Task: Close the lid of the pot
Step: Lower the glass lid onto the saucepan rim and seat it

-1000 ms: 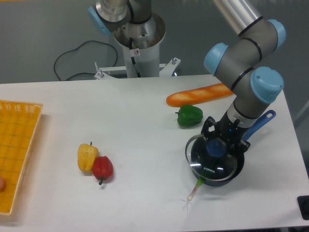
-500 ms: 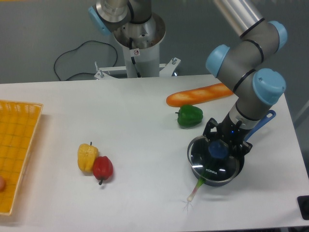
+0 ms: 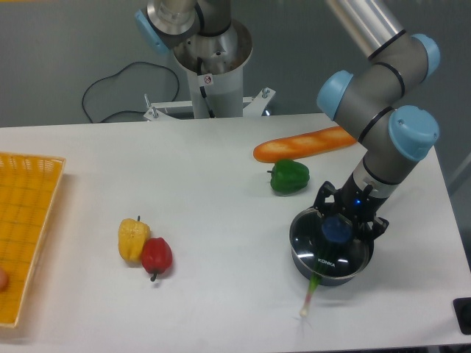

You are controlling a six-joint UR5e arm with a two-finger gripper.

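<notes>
At the lower right of the frame the gripper stands over the pot, its dark fingers clamped on the blue centre knob of the glass lid. The lid, with its small white lettering towards the front edge, lies over the mouth of the black pot and looks about level, though whether its rim is fully seated all round cannot be told. The pot's handle is hidden behind the arm. A green onion stalk pokes out from under the lid's front edge onto the white table. Just up and left of the pot sits a green bell pepper, and beyond it a long baguette. Left of centre a yellow pepper touches a red pepper, and a yellow basket occupies the left edge.
</notes>
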